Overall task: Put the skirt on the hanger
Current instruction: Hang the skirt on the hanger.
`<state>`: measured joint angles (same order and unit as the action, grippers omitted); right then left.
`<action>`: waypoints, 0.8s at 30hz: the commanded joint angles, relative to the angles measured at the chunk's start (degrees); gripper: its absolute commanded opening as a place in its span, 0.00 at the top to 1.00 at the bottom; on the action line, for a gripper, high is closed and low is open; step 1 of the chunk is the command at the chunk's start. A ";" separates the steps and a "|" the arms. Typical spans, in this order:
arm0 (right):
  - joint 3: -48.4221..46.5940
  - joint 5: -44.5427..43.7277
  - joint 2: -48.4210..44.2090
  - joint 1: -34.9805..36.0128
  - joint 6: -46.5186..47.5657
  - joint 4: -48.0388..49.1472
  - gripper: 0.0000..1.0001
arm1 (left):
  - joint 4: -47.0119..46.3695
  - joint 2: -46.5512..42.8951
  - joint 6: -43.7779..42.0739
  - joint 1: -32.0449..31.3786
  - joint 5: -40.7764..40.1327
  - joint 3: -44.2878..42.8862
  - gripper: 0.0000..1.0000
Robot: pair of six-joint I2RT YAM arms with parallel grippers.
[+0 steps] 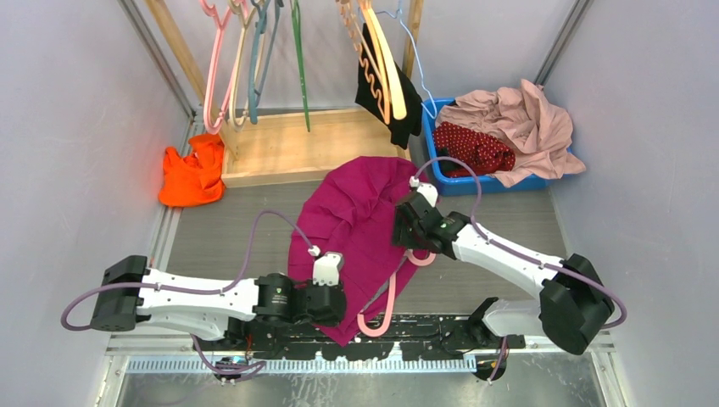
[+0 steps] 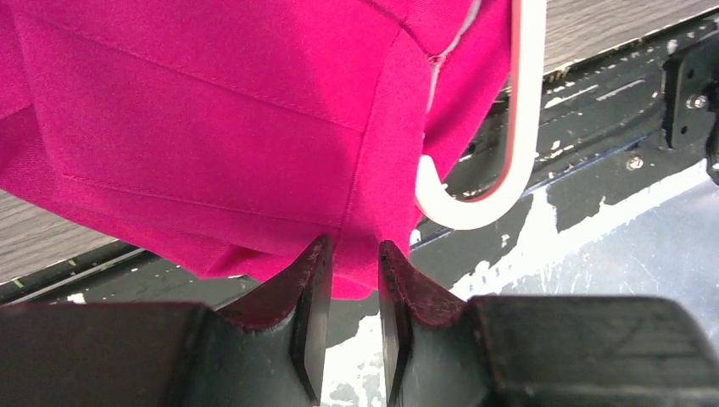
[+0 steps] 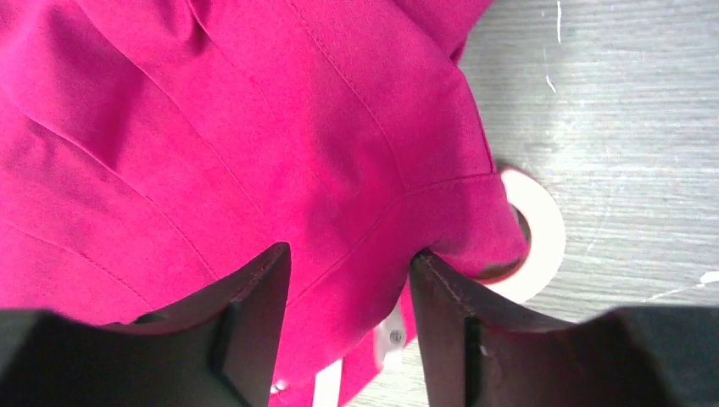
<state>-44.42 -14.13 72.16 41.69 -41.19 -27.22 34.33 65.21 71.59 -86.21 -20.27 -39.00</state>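
Magenta garment (image 1: 365, 220) sprawled mid-table, hem at the tips of left gripper (image 2: 352, 254), pink hanger (image 1: 389, 298) poking out from under it. Right gripper (image 3: 348, 263) straddling a fold, not clamped. Dotted dark red skirt (image 1: 475, 148) sitting in blue bin (image 1: 475, 185), back right.

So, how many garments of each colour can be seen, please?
Magenta garment: 1
Orange garment: 1
Dark red dotted skirt: 1
Pale pink garment: 1
Black garment: 1
Total: 5
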 commanded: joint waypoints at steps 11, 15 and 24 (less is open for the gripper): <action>3.74 -3.43 -19.14 -0.12 -3.96 -11.37 0.32 | 9.12 6.69 -12.76 -0.95 -5.48 -21.59 0.65; 1.97 -6.89 -20.27 -0.35 -7.04 -15.54 0.32 | 5.77 16.31 -18.21 4.76 1.48 -26.55 0.51; 1.69 -10.84 -27.86 -3.51 -12.76 -22.83 0.40 | -1.50 34.32 -27.41 15.62 12.81 -33.81 0.49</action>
<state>-40.95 -20.97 49.65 39.72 -50.37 -47.09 35.64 95.44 49.98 -72.18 -11.55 -67.53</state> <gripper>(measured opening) 0.615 0.523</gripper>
